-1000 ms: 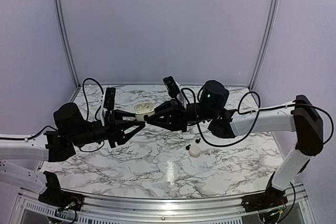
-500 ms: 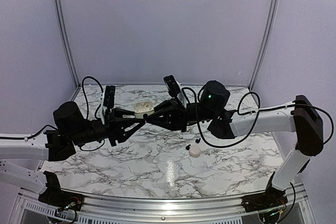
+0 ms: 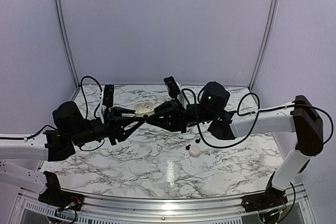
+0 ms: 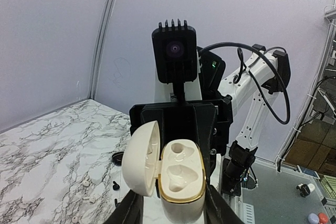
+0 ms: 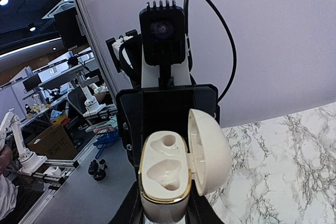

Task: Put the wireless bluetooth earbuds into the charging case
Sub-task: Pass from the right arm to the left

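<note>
The open, empty charging case (image 4: 181, 179) is being clamped mid-air by the right gripper (image 5: 165, 211), while the earbuds (image 3: 188, 146) are being left loose on the table (image 3: 136, 166), likely light, hard, slippery, best pinched across their bodies.

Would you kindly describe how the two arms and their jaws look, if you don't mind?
Both the left arm and right arm have white links, black rounded joint housings and black jaws. Loose black cables loop along them. A green light glows on the right arm.
</note>
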Motion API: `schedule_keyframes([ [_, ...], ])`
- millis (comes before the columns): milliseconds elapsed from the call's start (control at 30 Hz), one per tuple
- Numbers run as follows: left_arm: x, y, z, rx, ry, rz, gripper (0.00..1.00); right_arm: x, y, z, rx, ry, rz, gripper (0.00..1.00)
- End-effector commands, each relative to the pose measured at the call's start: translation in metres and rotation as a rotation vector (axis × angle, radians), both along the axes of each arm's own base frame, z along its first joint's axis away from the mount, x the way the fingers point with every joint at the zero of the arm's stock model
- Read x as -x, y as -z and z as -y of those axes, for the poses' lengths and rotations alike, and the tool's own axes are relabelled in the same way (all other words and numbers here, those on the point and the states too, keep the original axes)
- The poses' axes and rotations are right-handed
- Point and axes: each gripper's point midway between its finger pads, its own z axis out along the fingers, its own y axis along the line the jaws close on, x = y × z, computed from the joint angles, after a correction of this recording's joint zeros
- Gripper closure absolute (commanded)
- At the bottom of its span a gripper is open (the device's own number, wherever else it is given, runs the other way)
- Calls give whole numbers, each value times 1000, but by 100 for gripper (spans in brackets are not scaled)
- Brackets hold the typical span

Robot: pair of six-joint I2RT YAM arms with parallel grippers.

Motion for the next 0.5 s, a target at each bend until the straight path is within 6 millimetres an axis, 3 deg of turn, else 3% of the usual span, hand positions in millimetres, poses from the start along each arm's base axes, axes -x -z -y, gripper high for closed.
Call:
schedule_keyframes([
  [0,1,-22,-1,50,-4,33,59,4,-7,-1,-29,-2,14,99],
  [467,-1,-21,0,49,-5,35,64,4,-3,-5,-28,-8,0,99],
])
